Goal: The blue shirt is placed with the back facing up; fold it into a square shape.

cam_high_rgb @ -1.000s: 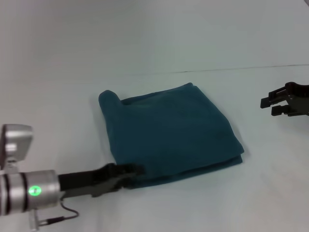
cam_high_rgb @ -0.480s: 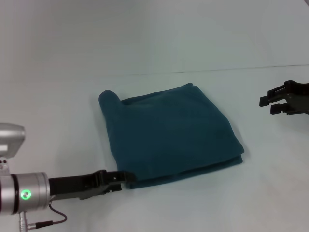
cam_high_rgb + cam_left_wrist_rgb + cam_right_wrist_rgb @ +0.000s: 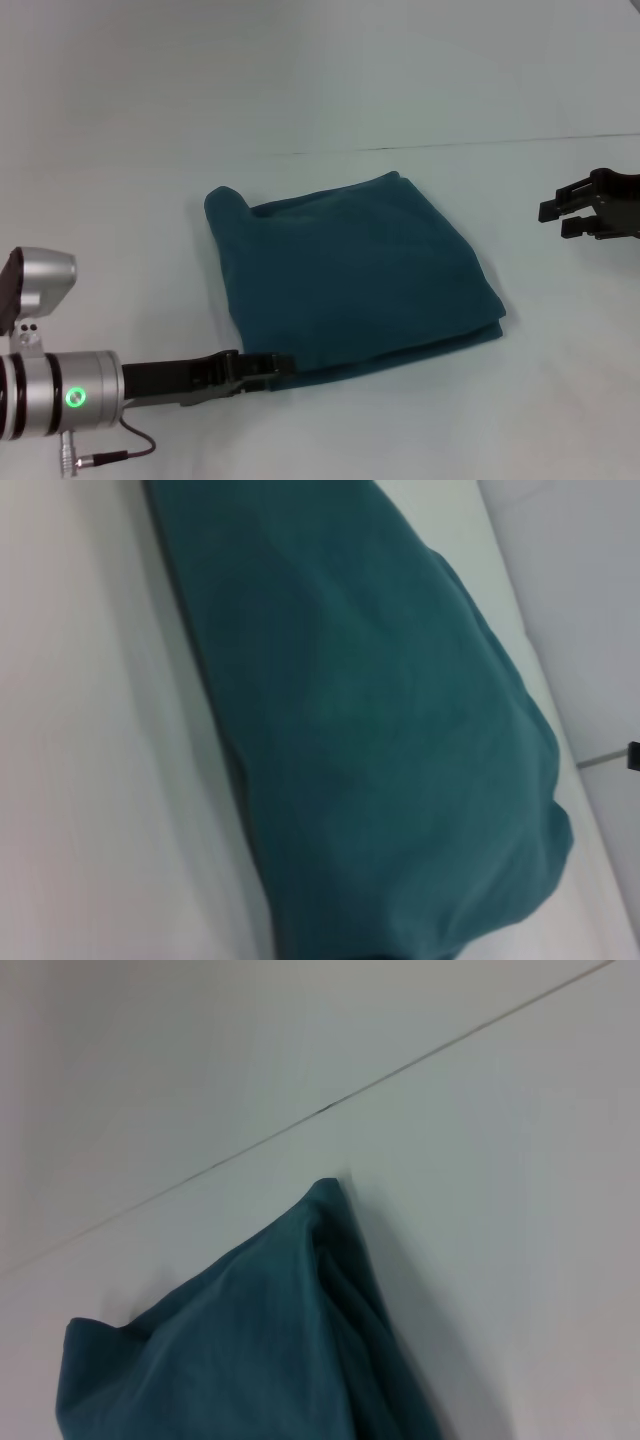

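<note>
The blue shirt (image 3: 350, 285) lies folded into a rough square on the white table, with a small lump of cloth at its far left corner. It covers about half of the left wrist view (image 3: 360, 730), and one of its corners shows in the right wrist view (image 3: 250, 1360). My left gripper (image 3: 275, 363) is low over the table, its tip at the shirt's near left corner. I cannot tell whether it touches the cloth. My right gripper (image 3: 566, 216) hangs open and empty well to the right of the shirt.
The white table (image 3: 560, 380) runs back to a thin dark seam (image 3: 450, 146), with a pale surface behind it. The left arm's silver wrist with a green light (image 3: 60, 397) reaches in from the near left corner.
My left gripper drew back from the shirt's near left corner, then came forward to it again. The shirt kept its shape. My right gripper stayed in place.
</note>
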Robot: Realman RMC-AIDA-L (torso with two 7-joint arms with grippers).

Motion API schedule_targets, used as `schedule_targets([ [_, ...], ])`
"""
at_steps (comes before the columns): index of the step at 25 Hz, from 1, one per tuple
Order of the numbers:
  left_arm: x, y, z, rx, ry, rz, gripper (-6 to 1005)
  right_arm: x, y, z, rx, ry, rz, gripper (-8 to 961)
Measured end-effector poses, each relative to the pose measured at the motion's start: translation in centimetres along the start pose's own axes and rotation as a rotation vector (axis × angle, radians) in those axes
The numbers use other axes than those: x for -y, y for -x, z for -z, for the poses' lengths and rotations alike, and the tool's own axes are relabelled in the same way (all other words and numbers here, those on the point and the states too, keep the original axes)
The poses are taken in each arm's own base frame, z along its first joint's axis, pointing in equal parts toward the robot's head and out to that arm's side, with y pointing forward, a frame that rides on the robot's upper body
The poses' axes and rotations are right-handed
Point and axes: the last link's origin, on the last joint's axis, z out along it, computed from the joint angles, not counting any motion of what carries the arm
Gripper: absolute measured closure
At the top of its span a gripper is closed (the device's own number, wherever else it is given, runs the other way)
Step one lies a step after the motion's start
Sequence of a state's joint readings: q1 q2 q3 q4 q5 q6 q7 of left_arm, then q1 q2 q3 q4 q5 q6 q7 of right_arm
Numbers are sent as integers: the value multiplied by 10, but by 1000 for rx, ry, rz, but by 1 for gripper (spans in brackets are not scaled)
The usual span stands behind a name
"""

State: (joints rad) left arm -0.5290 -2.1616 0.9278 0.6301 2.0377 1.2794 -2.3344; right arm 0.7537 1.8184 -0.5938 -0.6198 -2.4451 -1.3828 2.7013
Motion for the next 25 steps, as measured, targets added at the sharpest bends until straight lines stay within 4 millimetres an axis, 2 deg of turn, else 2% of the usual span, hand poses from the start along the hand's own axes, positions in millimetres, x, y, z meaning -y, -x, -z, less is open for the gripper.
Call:
schedule_targets([
  [6,-12,2,-1,28,71,40,342,1,-1,0,-3,0,-1,508],
  [12,-13,2,-4,36,70,61,342,1,-1,0,-3,-2,1,508],
  [18,-3,-13,16,-13,33,138,341,0,0,1,-8,-2,4,508],
  [25,9,-27,19,-65,-49,198,341,1,0,2,-6,-1,14,508],
])
